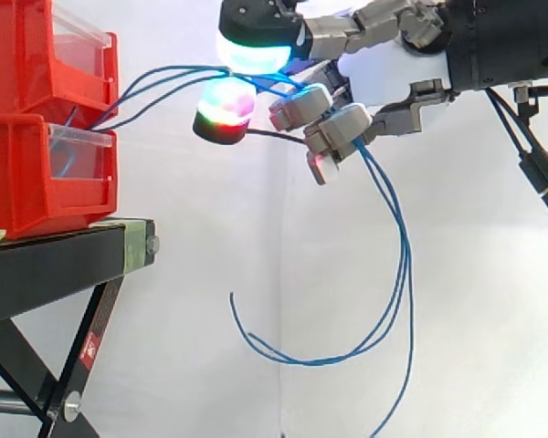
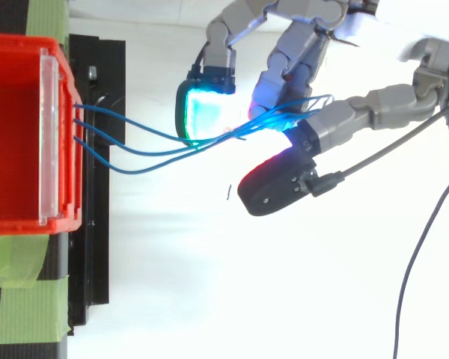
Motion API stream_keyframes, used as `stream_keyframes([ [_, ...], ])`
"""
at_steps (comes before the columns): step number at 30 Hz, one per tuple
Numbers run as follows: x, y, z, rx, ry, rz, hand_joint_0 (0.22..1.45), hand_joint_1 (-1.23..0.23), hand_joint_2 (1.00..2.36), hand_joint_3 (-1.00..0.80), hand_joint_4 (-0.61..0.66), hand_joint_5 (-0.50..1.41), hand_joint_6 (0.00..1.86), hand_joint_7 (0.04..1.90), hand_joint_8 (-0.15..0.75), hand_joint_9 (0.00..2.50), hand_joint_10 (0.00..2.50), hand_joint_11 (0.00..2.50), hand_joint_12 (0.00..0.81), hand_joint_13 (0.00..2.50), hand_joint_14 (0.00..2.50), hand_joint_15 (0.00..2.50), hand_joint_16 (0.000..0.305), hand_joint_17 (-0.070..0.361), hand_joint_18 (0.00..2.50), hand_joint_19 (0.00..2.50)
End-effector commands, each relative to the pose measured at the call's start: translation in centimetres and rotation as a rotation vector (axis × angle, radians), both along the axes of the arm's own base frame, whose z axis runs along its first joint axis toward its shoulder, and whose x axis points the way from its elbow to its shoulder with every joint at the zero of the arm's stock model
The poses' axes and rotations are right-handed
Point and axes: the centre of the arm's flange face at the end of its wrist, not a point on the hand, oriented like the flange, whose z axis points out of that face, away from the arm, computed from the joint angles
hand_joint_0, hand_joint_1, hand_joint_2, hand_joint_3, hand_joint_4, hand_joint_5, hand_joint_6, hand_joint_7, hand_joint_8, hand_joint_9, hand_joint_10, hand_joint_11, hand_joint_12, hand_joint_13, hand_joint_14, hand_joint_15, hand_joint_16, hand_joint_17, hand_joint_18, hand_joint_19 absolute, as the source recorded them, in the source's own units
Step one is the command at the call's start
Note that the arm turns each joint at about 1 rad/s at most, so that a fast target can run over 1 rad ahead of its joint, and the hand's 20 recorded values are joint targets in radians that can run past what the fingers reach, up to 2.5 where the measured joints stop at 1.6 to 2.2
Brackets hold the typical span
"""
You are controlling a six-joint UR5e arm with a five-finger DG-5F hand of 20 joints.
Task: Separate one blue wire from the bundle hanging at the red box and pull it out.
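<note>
1. Curled fingers [image 2: 288,63] of the hand [image 1: 397,78] squeeze the blue wires [image 1: 405,265], and more than one looks caught.
2. They run from the red boxes [image 1: 36,173] to the hand, then hang loose.
3. A black stand [image 1: 55,265] holds the boxes up so the wires can dangle.

White curtain [image 1: 178,365] behind, black stand [image 1: 36,274] at left, green tape [image 2: 30,310] on its top
</note>
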Motion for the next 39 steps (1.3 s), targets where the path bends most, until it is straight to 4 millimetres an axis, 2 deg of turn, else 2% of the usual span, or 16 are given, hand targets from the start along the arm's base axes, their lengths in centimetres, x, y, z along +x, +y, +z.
stream_keyframes([
  [1,0.01,0.01,-0.01,0.0,0.0,0.0,0.49,-0.73,1.0,-0.5,0.15,-0.17,0.94,0.94,0.311,1.37,0.22,1.74,0.43,1.53,0.0,1.55,0.059,0.133,1.22,0.8],
  [5,-0.01,0.1,0.08,0.0,-0.001,0.002,0.5,-0.66,1.0,-0.5,0.13,-0.14,0.91,0.98,0.306,1.49,0.0,1.84,0.423,1.55,0.01,1.56,0.057,0.129,1.24,0.81],
  [16,0.0,0.0,-0.01,0.0,0.0,-0.001,0.56,-0.6,1.0,-0.46,0.09,-0.11,0.89,1.05,0.272,1.57,0.01,1.83,0.385,1.55,0.01,1.55,0.052,0.117,1.23,0.81],
  [25,0.02,0.09,-0.01,0.0,0.0,0.0,0.6,-0.73,1.01,-0.36,0.07,-0.1,0.88,1.11,0.269,1.59,0.01,1.86,0.38,1.54,0.01,1.56,0.049,0.111,1.22,0.81],
  [28,0.02,0.09,-0.01,0.0,0.0,0.0,0.62,-0.82,1.02,-0.32,0.08,-0.11,0.89,1.14,0.274,1.58,0.01,1.88,0.386,1.54,0.01,1.55,0.049,0.109,1.22,0.81],
  [32,-0.01,0.1,0.08,0.0,-0.001,0.002,0.64,-0.9,1.02,-0.25,0.03,-0.12,0.91,1.12,0.262,1.56,0.0,1.91,0.382,1.53,0.02,1.55,0.048,0.109,1.21,0.81],
  [39,0.02,0.09,-0.01,0.0,0.0,0.0,0.68,-0.92,1.03,-0.16,-0.05,-0.13,0.93,1.24,0.257,1.55,0.0,1.92,0.383,1.52,0.02,1.55,0.048,0.107,1.21,0.79],
])
